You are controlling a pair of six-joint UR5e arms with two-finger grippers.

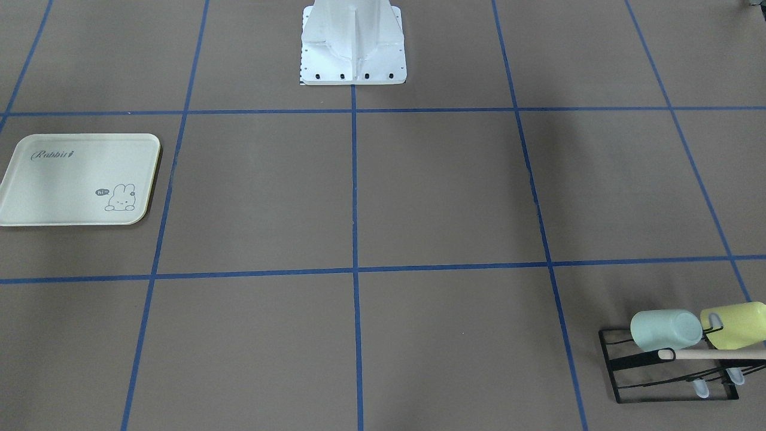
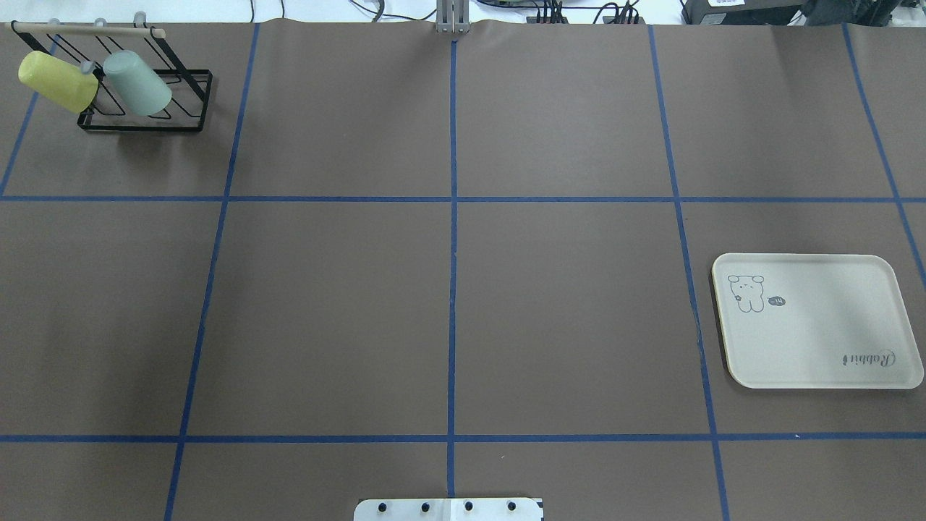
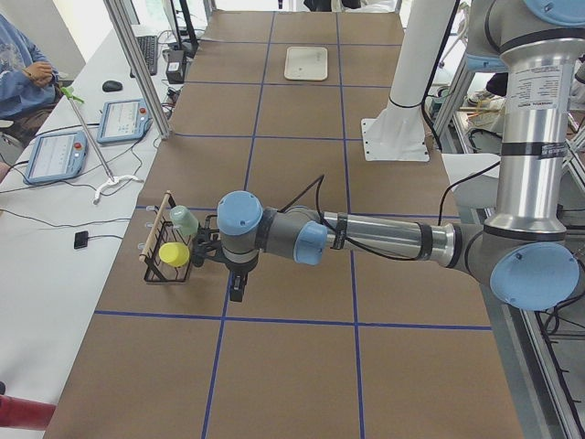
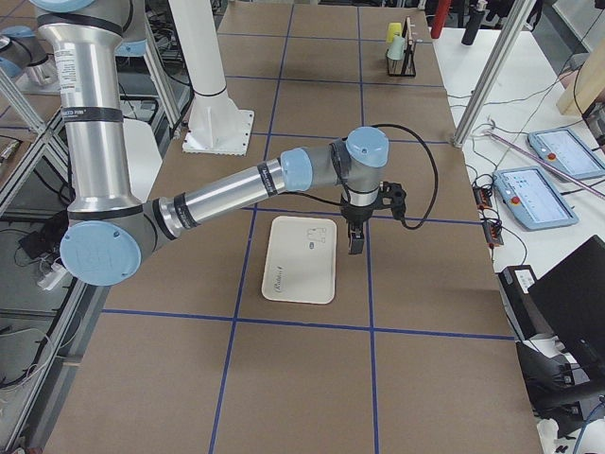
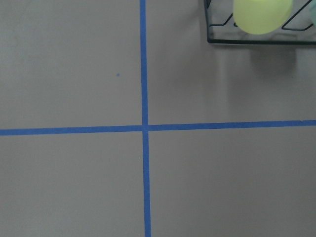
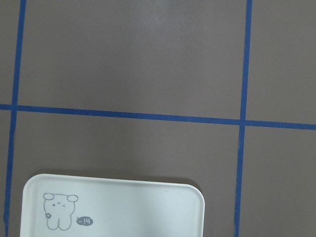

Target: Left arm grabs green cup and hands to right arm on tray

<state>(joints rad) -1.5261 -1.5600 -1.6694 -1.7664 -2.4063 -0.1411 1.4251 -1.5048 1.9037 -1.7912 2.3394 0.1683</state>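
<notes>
The green cup (image 1: 665, 329) hangs tilted on a black wire rack (image 1: 670, 374), beside a yellow-green cup (image 1: 736, 325). In the overhead view the green cup (image 2: 137, 82) is at the far left corner. The empty tray (image 2: 817, 322) lies flat on the right; it also shows in the right wrist view (image 6: 113, 207). My left gripper (image 3: 236, 291) hangs over the table just beside the rack (image 3: 167, 261), apart from the green cup (image 3: 184, 219). My right gripper (image 4: 355, 241) hovers at the edge of the tray (image 4: 301, 260). I cannot tell whether either is open or shut.
A wooden dowel (image 1: 712, 354) tops the rack. The robot's white base (image 1: 353, 42) stands at mid table edge. Blue tape lines grid the brown table. An operator and control tablets (image 3: 55, 155) sit beyond the table's far side.
</notes>
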